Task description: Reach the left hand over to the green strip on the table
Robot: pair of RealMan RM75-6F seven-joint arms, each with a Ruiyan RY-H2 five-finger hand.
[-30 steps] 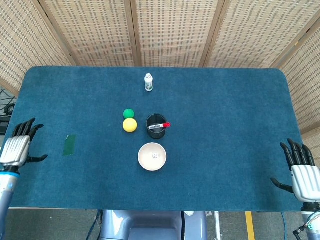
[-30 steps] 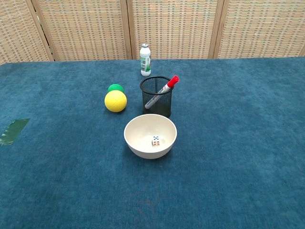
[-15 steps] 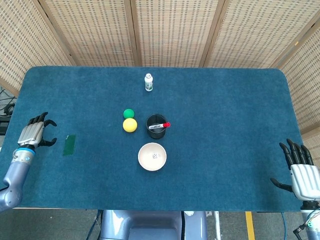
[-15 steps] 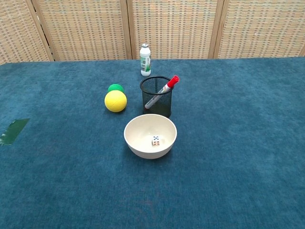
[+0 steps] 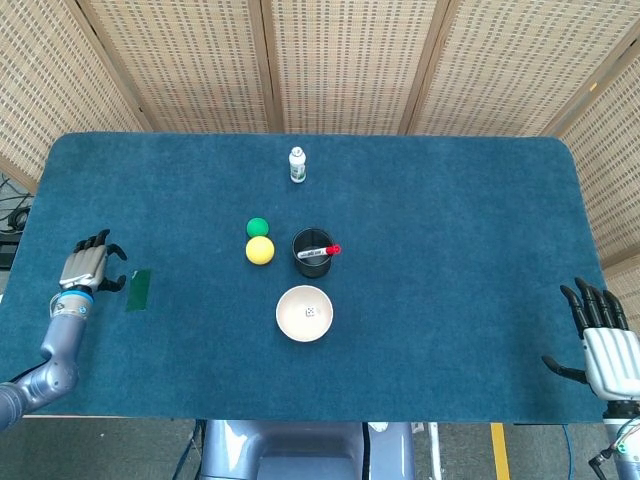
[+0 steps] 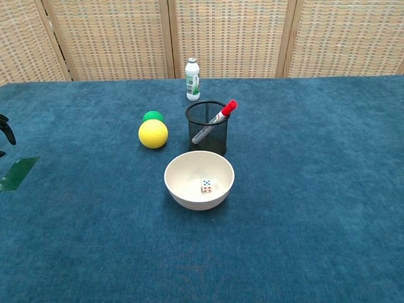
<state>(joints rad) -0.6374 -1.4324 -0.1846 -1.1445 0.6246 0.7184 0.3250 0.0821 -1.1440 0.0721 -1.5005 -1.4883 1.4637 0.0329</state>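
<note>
At the far left of the head view, the left hand (image 5: 87, 267) hovers over the blue tabletop (image 5: 450, 220) with its fingers (image 5: 106, 246) spread and slightly curled, holding nothing. In the chest view only dark fingertips show at the left edge. Just to the right of this hand lies the green strip (image 5: 138, 289), flat on the tabletop near its left side; the hand is close beside it but not on it. In the chest view the strip sits at the left border, partly cut off.

Toward the middle of the tabletop, a small green ball (image 5: 258, 227) and a yellow ball (image 5: 260, 250) lie together, the green one just behind the yellow one and seemingly touching it. Behind them, nearer the far edge, a small white bottle (image 5: 297, 165) with a green label stands upright. Right of the balls stands a black mesh pen cup (image 6: 206, 128), which holds one marker with a red cap (image 6: 226, 110), leaning so the cap pokes over the right rim. In front of the cup sits a cream bowl (image 6: 182, 192); a single die (image 6: 206, 185) lies at the bottom of it.

At the far right, at the near corner of the tabletop, the right hand (image 5: 603, 345) hangs with its fingers spread and empty, well apart from everything else.
</note>
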